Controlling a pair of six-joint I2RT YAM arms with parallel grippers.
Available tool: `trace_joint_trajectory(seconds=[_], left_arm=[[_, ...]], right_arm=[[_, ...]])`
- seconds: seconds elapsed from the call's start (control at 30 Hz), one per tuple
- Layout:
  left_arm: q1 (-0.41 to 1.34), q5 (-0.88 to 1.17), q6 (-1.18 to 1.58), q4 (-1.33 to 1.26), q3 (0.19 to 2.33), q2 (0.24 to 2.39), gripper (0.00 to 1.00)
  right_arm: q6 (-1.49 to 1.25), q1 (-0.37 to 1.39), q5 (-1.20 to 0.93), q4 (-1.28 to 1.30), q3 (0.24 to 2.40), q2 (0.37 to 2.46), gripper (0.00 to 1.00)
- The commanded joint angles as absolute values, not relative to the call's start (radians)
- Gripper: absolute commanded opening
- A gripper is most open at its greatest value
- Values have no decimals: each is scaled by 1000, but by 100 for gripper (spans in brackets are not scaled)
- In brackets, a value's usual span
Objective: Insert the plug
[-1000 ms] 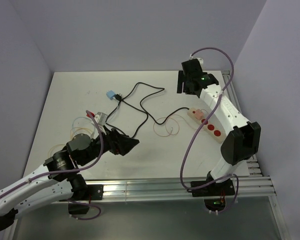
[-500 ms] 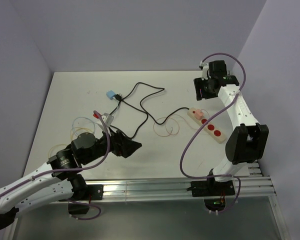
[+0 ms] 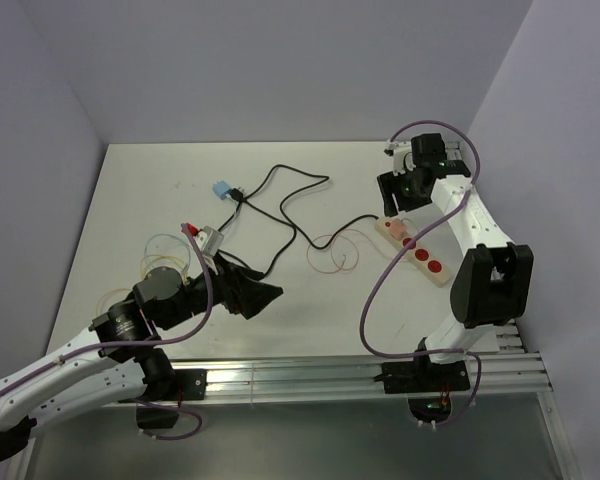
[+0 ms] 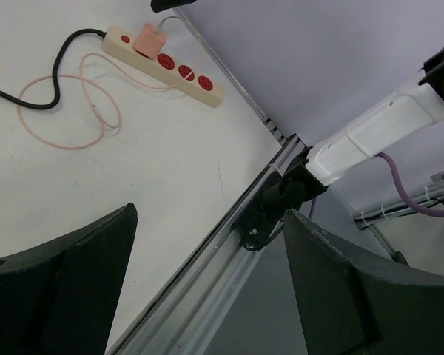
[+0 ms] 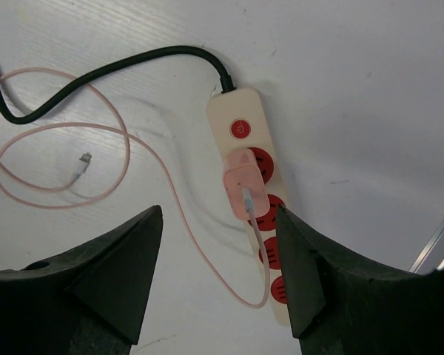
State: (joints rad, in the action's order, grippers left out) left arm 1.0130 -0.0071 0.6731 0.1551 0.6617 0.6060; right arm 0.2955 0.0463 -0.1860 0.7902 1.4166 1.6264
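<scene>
Hovering at the counter's (image 3: 130, 200) 7 o'clock, the left fingers (image 4: 59, 296) stand apart, holding nothing. At 3 o'clock lies the strip (image 5: 240, 109), the pink plug (image 5: 241, 183) sitting in its socket (image 5: 261, 157) just past the switch (image 5: 239, 128), with a pink cable (image 5: 128, 151) looping away toward 9 o'clock. Above the strip's far end the right fingers (image 5: 103, 296) hang spread and empty. At 11 o'clock a blue adapter (image 3: 221, 189) lies beside a black cord (image 5: 170, 50).
</scene>
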Motion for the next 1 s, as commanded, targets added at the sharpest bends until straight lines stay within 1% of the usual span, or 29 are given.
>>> trace_joint_trajectory(seconds=[0.0,0.4,0.73,0.97], left_arm=[[1008,41,658,74,654,600,86],[1008,41,626,92,673,612,86],[1008,43,627,90,670,611,86],[1006,41,626,97,667,598,86]], right_arm=[[318,51,-183,770,1401,1654,70],[316,67,-106,756,1394,1736,69],[314,67,-51,755,1373,1736,62],[311,67,-57,749,1353,1740,58]])
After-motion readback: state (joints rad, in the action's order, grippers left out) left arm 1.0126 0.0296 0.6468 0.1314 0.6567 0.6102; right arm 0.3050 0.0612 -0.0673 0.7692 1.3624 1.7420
